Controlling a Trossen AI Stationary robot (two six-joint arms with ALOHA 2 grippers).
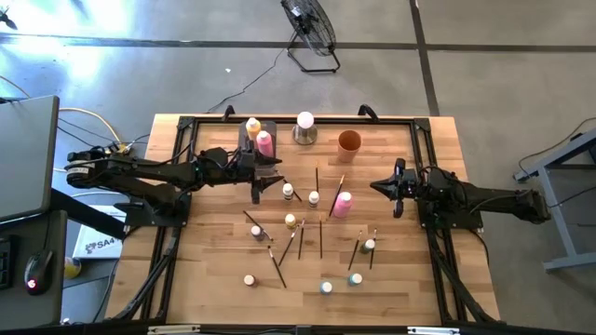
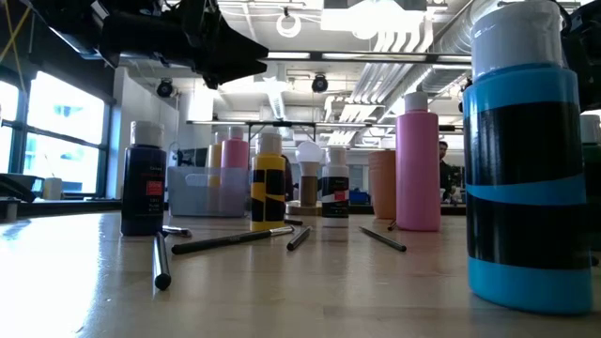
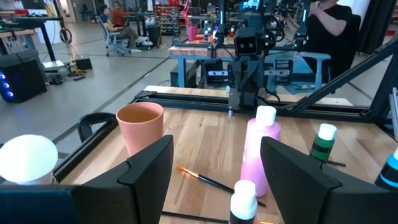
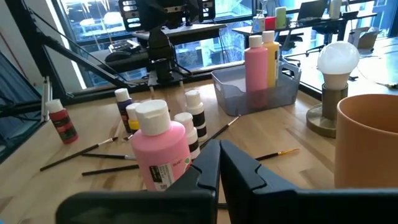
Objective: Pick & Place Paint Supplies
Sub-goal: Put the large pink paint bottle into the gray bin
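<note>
**Left jaws spread and empty by the tray; right jaws pinched together behind the pink bottle**

You are looking at a left gripper (image 1: 266, 175) hanging over the table just beside the grey tray (image 1: 250, 130). Its fingers (image 3: 146, 171) are standing wide apart, and nothing is sitting between them or touching them. Ahead of those open jaws, a white-capped bottle (image 3: 243, 200) is standing closest. Just beyond it are a thin brush (image 3: 208, 181) and the loose pink bottle (image 3: 260, 149). The orange cup (image 3: 140, 127) and the white ball (image 3: 26, 158) are sitting off to one side of the jaws.

Your right gripper (image 1: 395, 189) is hovering near the right side of the table. Its fingers (image 4: 239, 165) are drawn together with only a sliver between them, gripping nothing. The same pink bottle (image 4: 160, 149) is standing just in front of the right jaws, apart from them.

A second pink bottle (image 1: 264, 142) and a yellow bottle (image 1: 252, 126) are already standing inside the tray. The other small bottles (image 1: 291, 221) and brushes (image 1: 320, 237) are lying scattered across the tabletop, away from both sets of jaws.
</note>
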